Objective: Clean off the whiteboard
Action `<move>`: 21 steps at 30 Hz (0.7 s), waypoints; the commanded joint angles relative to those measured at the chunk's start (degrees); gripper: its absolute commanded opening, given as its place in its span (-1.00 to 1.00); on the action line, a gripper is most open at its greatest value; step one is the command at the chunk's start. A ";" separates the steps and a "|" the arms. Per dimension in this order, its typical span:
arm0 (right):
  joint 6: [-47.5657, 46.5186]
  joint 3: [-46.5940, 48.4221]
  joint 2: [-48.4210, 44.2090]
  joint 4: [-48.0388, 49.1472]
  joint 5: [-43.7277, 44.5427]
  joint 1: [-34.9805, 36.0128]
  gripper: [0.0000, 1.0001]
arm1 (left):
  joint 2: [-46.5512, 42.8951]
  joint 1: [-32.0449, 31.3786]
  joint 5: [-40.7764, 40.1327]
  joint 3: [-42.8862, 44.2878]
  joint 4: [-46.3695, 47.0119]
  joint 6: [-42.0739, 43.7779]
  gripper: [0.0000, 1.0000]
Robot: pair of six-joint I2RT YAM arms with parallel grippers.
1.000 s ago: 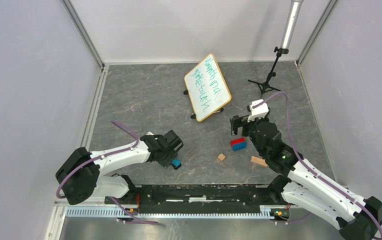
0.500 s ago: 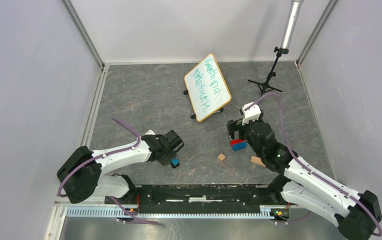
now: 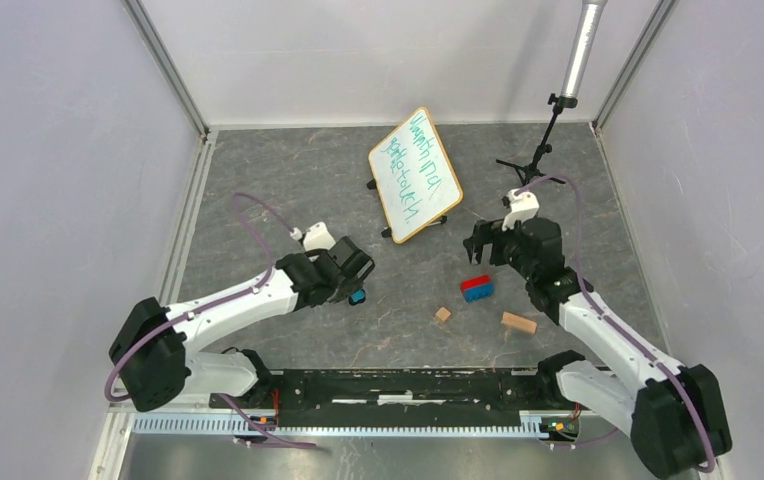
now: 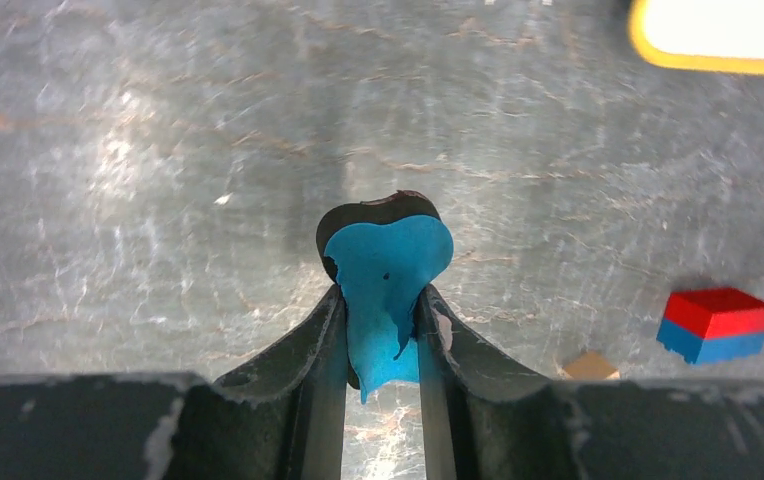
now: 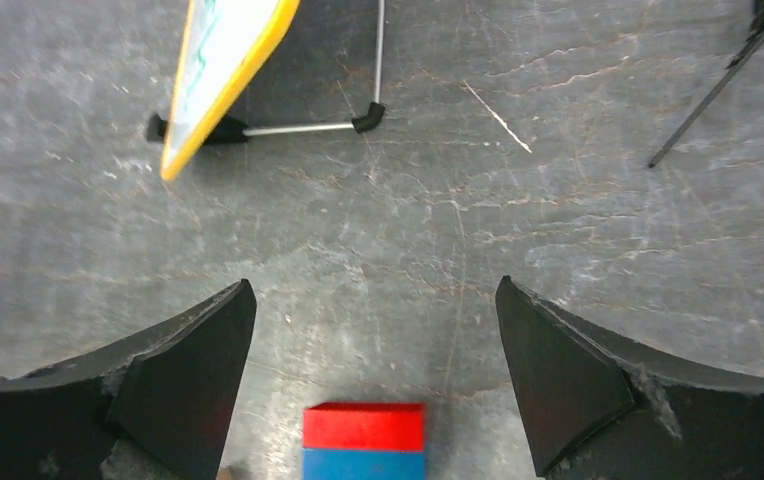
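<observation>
Whiteboard point(image 3: 415, 172) stood tilted on black feet at far middle of grey table point(image 3: 288, 190), green writing on face. Tripod stand point(image 3: 535, 165) set just right of it. Red-and-blue block point(image 3: 476, 288), small wooden cube point(image 3: 443, 314) and wooden block point(image 3: 518, 322) scattered near right gripper point(image 5: 373, 290), whose fingers are spread wide with nothing held. Left gripper point(image 4: 383, 310) clamped on blue pad point(image 4: 388, 265); the pad's dark backing shown by left wrist and top external views.

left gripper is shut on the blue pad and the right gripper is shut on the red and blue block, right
No: the right gripper is open and empty. The red and blue block lies loose, not gripped, as the right wrist view shows. The left gripper is shut on the blue pad.
</observation>
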 commanded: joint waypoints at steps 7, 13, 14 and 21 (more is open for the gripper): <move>15.58 13.16 13.86 11.43 -19.05 -6.58 0.62 | -0.91 4.21 11.68 4.73 20.04 30.05 -0.40; 19.12 17.66 18.40 10.66 -12.12 -6.60 0.53 | 4.38 12.75 28.66 9.46 25.66 29.76 -0.41; 20.04 18.19 19.21 10.85 -11.39 -6.60 0.46 | 5.79 13.59 29.57 10.62 25.92 29.60 -0.40; 21.02 23.43 25.28 10.32 -14.46 -6.59 0.16 | 24.16 18.04 40.54 27.14 25.74 28.94 -0.42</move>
